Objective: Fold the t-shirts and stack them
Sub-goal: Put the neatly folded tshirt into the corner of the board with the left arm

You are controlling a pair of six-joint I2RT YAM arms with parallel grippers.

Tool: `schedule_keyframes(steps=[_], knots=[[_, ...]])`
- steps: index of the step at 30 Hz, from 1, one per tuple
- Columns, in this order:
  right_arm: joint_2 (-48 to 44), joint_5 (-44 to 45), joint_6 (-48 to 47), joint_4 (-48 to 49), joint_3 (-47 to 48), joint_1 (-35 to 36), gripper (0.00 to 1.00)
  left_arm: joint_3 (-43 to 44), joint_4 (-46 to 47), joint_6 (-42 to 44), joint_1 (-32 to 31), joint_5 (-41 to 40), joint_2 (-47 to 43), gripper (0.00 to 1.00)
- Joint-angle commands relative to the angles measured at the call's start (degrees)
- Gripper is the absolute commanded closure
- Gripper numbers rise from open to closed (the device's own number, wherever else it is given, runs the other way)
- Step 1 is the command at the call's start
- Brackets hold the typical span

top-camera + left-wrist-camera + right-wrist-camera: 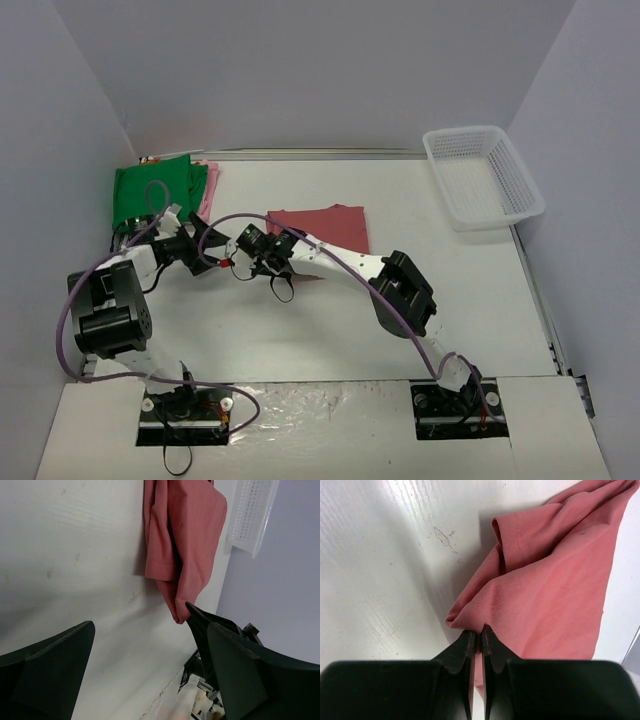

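The dusty-red t-shirt [328,230] lies partly folded at the table's middle; it also shows in the left wrist view [187,540] and the right wrist view [555,590]. My right gripper [284,264] [480,632] is shut on a bunched fold at the shirt's near left corner. Just left of it, my left gripper [220,252] [145,665] stands wide open with nothing between its fingers, and the pinched corner hangs beside its right finger [235,670]. The green t-shirt [150,192] lies at the back left, with the pale pink t-shirt [209,184] peeking out beside it.
A white mesh basket [484,176] [250,515] stands at the back right corner. Pale walls close in the table on three sides. Purple cables [300,235] loop over both arms near the grippers.
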Motion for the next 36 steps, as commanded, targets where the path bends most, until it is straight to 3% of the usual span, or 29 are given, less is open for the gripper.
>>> schedule_keyframes(steps=[1, 11, 17, 18, 24, 32, 33, 35, 36], knots=[[-2.44, 1.68, 0.15, -4.23, 3.14, 0.25, 1.0, -0.56, 11.06, -9.19, -2.99, 0.53, 2.69, 0.06], [-1.2, 2.21, -0.02, -5.64, 4.38, 0.26, 1.0, 3.22, 17.05, -18.86, -13.79, -5.88, 12.98, 0.06], [-1.11, 2.21, -0.11, -6.52, 5.0, 0.34, 1.0, 6.37, 23.21, -25.72, -16.79, -9.4, 18.07, 0.06], [-1.11, 1.95, -0.11, -6.52, 5.0, 0.34, 1.0, 7.26, 22.25, -25.29, -20.01, -9.4, 18.86, 0.06], [-0.68, 1.07, -0.02, -7.22, 5.44, 0.34, 1.0, 10.33, 23.11, -25.99, -25.4, -9.85, 25.09, 0.06], [0.03, 0.45, 0.42, -7.4, 5.26, 0.52, 1.0, 14.12, 24.01, -23.8, -27.34, -6.41, 28.98, 0.05], [0.03, 0.36, 0.42, -7.4, 5.35, 0.61, 1.0, 14.55, 24.0, -23.44, -27.43, -5.63, 29.15, 0.12], [0.12, 0.45, 0.51, -7.4, 5.44, 0.69, 1.0, 14.91, 25.13, -23.79, -27.52, -4.92, 29.42, 0.4], [0.12, 0.62, 0.51, -7.4, 5.44, 0.69, 1.0, 14.91, 25.75, -24.14, -27.52, -4.66, 29.5, 0.69]])
